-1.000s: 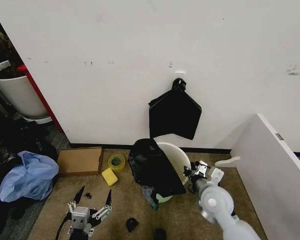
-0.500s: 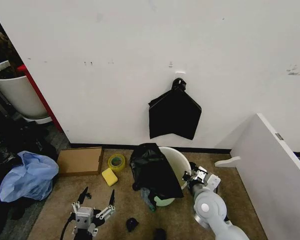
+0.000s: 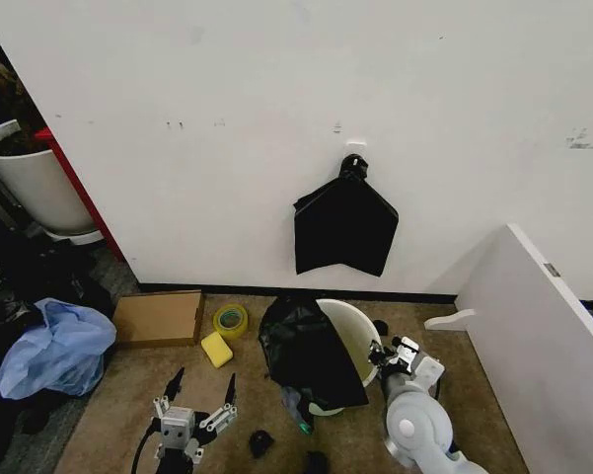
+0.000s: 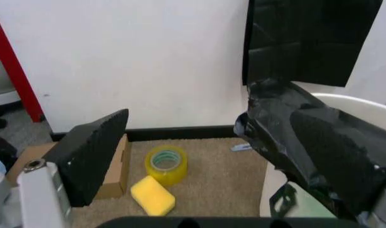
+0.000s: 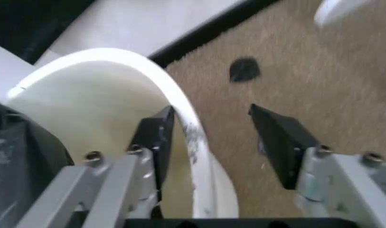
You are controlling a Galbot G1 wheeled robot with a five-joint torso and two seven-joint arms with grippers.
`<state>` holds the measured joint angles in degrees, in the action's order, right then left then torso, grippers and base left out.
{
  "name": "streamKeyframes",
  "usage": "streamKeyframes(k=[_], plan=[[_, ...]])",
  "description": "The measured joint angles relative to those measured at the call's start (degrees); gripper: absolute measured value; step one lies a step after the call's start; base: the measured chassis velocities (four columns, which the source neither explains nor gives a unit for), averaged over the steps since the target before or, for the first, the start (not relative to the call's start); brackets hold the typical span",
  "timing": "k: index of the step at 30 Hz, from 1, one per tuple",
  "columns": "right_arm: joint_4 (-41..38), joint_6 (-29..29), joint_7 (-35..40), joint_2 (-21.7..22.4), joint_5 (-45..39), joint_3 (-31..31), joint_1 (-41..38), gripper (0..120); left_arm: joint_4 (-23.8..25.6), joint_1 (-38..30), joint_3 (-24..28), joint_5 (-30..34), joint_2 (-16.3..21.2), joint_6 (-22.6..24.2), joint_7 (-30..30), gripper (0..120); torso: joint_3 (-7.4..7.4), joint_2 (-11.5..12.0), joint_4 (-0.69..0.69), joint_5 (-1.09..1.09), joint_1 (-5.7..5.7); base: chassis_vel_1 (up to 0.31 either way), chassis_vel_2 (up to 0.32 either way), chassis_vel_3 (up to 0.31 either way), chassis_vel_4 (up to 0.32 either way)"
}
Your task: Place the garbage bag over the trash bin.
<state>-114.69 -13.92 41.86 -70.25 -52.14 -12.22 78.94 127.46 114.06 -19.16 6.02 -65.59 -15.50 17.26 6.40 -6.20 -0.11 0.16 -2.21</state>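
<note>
From the head view, the trash bin point(image 3: 353, 334) stands tilted on the brown carpet near the white wall, and the garbage bag point(image 3: 311, 351) is draped over its left side, covering part of the rim and hanging down the outer wall. The right pincer point(image 3: 393, 357) sits at the bin's right rim; the right wrist view makes plain what the head view cannot: its fingers are spread apart and straddle the rolled rim point(image 5: 180, 109), one finger point(image 5: 156, 137) inside the bucket and the other out over the carpet, without closing on it. The left pincer point(image 3: 199, 405) hangs high over the carpet to the left of the bin, wide open and holding nothing. The left wrist view brings in the yellow tape roll point(image 4: 166, 164) and yellow sponge point(image 4: 153, 194) just beside the cardboard box point(image 4: 113, 166), and shows the bag's glossy wrinkled film point(image 4: 287, 128) lying over the white rim. On the wall above hangs a flat black bundle point(image 3: 344, 227), and a light blue plastic bag point(image 3: 54, 346) lies far left. Compared with a second ago, the bag hangs lower and closer against the bin, the right pincer has drawn down and back along the rim, and the left pincer has shifted slightly right.
</note>
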Motion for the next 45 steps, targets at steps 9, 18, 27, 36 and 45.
streamKeyframes(k=[9,18,27,36,45], plan=[[-10.88,0.26,-19.01,7.45,28.07,2.24,6.00,83,-0.59,0.10,-0.10,0.39,0.15,-0.39,0.10,100,0.00,0.00,-0.01,-0.01,0.00,0.000,0.000,0.000,0.000],[-9.91,-5.28,-27.14,14.25,39.98,17.37,-0.78,100,-0.24,2.72,-4.51,3.08,0.54,-1.76,0.66,100,0.00,0.00,0.00,-0.01,0.00,0.000,0.000,0.000,0.000],[-4.78,-14.78,-22.67,11.45,43.80,32.38,-13.93,100,-2.57,2.90,-9.26,5.45,1.60,-2.05,-0.34,100,0.00,0.00,0.00,-0.02,0.00,0.000,0.000,0.000,0.000],[-3.67,-19.20,-20.90,9.85,45.09,37.56,-16.14,100,-3.81,0.90,-8.03,5.28,0.72,-1.79,-0.44,100,0.00,0.00,0.00,-0.02,0.00,0.000,0.000,0.000,0.000],[0.02,-15.67,-23.47,7.61,52.78,38.86,-15.65,86,-4.56,-0.91,-5.72,4.44,0.48,-1.29,-0.44,100,0.00,0.00,0.00,-0.01,0.00,0.000,0.000,0.000,0.000]])
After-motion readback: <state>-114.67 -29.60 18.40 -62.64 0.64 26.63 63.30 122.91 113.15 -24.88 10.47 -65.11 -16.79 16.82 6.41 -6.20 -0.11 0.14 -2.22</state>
